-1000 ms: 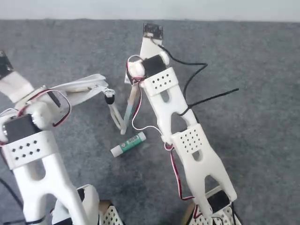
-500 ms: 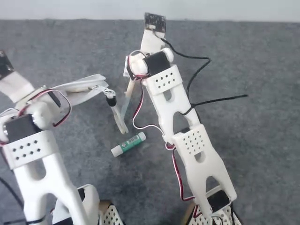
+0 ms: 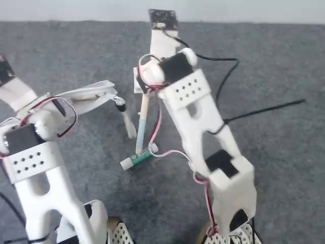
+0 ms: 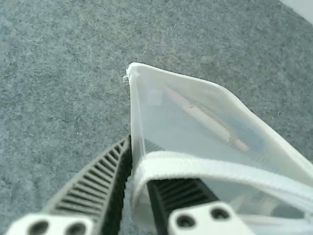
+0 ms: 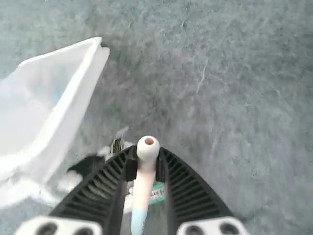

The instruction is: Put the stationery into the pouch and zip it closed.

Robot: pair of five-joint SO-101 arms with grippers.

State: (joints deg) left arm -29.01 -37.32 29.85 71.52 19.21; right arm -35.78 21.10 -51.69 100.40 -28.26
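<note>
White arms (image 3: pixel 200 114) w/ red+black cables (image 3: pixel 264 111), black ribbed jaws.

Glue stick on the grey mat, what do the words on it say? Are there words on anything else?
On the glue stick: a green label with print, too small and blurred to read.
On the pen: no words to be seen.
On the pouch: no words to be seen.

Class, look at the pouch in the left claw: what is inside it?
The pouch is translucent: one long pale stick-like item shows inside, lying slantwise. The zip band and left claw cover the part nearest the camera, so anything else there is hidden.
</note>
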